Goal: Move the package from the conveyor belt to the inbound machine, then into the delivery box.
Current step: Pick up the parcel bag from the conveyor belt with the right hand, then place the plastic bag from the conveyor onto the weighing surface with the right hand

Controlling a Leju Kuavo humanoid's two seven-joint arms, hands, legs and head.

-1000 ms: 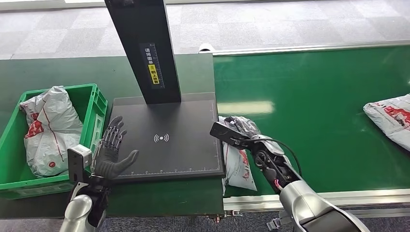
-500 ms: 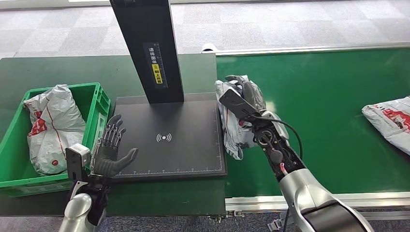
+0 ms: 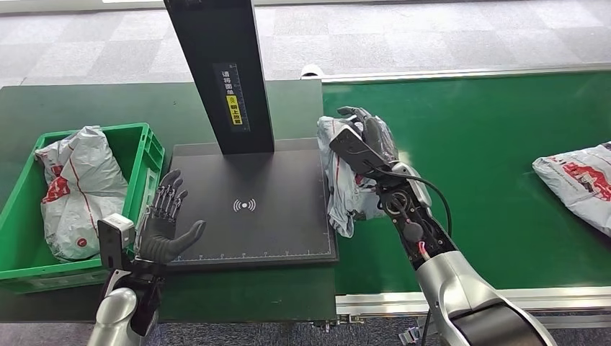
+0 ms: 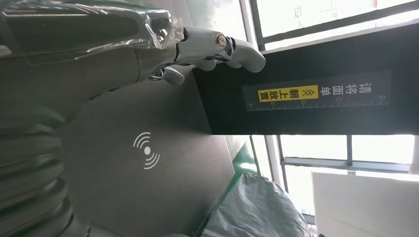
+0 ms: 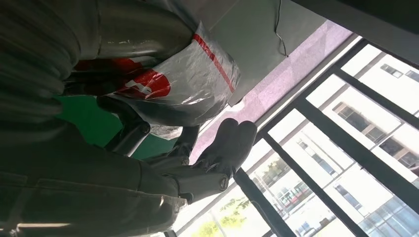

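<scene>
Package (image 3: 346,180) held up off the belt (image 3: 490,158), centre of the head frame, hanging right at the scanner pad's (image 3: 252,205) right edge. Gripped by the right hand (image 3: 366,137), fingers wrapped over the top of the bag, rest of it drooping down below the hand. Long axis running top to bottom in the frame, roughly parallel to that pad edge. Same grip up close in the right wrist view: fingers (image 5: 222,148) curled round the grey-and-red plastic.

Pad lies straight left of the package, so probably just a short sideways carry left to get it over the wifi-looking mark. Right hand obviously the one doing it.

Left hand (image 3: 167,229) at lower left, just off the pad's left edge, open, palm facing right, holding nothing. Green crate (image 3: 148,155) further left with a bag (image 3: 76,191) already inside. Another package (image 3: 576,180) at the far right on the belt, well apart.
</scene>
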